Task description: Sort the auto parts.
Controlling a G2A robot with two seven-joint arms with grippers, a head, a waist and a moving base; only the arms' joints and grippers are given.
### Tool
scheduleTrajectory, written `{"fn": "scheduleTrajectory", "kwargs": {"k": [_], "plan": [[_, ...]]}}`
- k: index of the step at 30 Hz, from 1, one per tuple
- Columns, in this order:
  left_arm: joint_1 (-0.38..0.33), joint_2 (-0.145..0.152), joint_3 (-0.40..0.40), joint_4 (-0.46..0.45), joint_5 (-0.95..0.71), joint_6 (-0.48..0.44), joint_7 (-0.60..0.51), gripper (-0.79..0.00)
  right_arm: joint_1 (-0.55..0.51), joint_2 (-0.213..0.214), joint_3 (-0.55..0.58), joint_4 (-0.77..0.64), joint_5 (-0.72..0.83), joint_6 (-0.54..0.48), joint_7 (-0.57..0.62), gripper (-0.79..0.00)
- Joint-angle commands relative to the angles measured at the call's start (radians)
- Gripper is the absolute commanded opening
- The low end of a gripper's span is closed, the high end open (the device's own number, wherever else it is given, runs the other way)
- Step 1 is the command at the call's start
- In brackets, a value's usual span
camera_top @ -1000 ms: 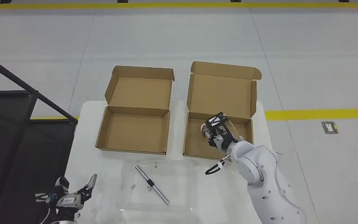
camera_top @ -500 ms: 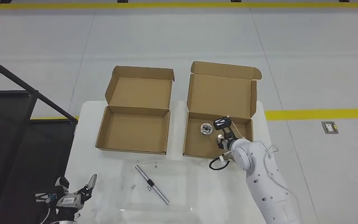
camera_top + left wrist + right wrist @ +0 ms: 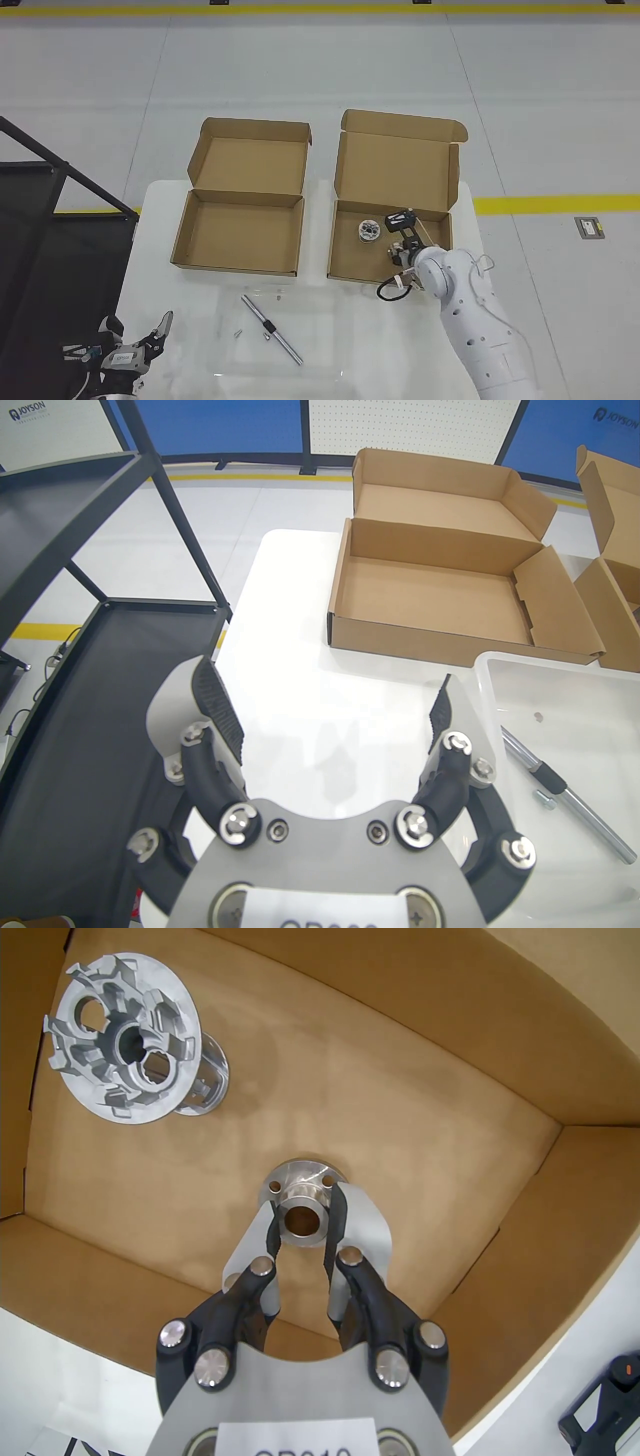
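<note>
1. Left gripper [image 3: 325, 680] hangs over the table's [image 3: 280, 610] near-left corner, fingers wide apart.
2. Metal rod [image 3: 560, 785] lying in the clear tray [image 3: 482, 680].
3. Right gripper [image 3: 306, 1205] inside the right box [image 3: 450, 1028], clamped on the flanged bushing [image 3: 300, 1193].
4. Finned hub [image 3: 165, 1048] sits near it, apart.

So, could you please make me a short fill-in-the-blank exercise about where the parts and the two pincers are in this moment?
1. The metal bushing is gripped by the ____ pincer.
2. The left pincer is ____, with nothing between its fingers.
3. The metal rod lies in the clear plastic ____.
4. The toothed hub stands in the same cardboard ____ as the bushing.

Missing words: right; open; tray; box.
</note>
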Motion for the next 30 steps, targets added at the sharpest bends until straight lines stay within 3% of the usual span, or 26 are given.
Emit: {"fn": "scheduleTrajectory", "kwargs": {"k": [1, 3, 5, 6, 7, 8, 13, 17, 23, 30], "plan": [[0.0, 0.0, 0.0, 0.0, 0.0, 0.0, 0.0, 0.0, 0.001, 0.0, -0.001, 0.002, 0.003, 0.002, 0.0, -0.508], [0.0, 0.0, 0.0, 0.0, 0.0, 0.0, 0.0, 0.0, 0.0, 0.001, -0.002, 0.0, 0.003, 0.003, -0.001, -0.428], [0.0, 0.0, 0.0, 0.0, 0.0, 0.0, 0.0, 0.0, -0.004, 0.003, 0.0, -0.007, 0.003, 0.009, -0.004, -0.403], [0.0, 0.0, 0.0, 0.0, 0.0, 0.0, 0.0, 0.0, -0.007, 0.003, 0.001, -0.015, 0.002, 0.012, -0.004, -0.289], [0.0, 0.0, 0.0, 0.0, 0.0, 0.0, 0.0, 0.0, -0.012, 0.004, 0.003, -0.027, 0.002, 0.015, -0.006, -0.065], [0.0, 0.0, 0.0, 0.0, 0.0, 0.0, 0.0, 0.0, -0.019, 0.006, 0.006, -0.044, 0.002, 0.017, -0.01, -0.009], [0.007, 0.0, -0.008, -0.015, -0.003, -0.041, 0.01, 0.0, -0.099, 0.018, 0.022, -0.206, -0.001, -0.034, -0.035, 0.0], [0.045, 0.003, -0.035, -0.076, 0.039, -0.089, 0.013, 0.0, -0.209, 0.031, 0.021, -0.416, -0.017, -0.138, -0.081, 0.0], [0.09, 0.014, -0.086, -0.201, 0.254, -0.151, -0.018, 0.0, -0.376, 0.054, 0.014, -0.688, -0.078, -0.307, -0.178, 0.0], [0.072, 0.037, -0.113, -0.305, 0.58, -0.328, -0.077, 0.0, -0.545, 0.086, 0.022, -0.911, -0.203, -0.509, -0.327, 0.0]]}}
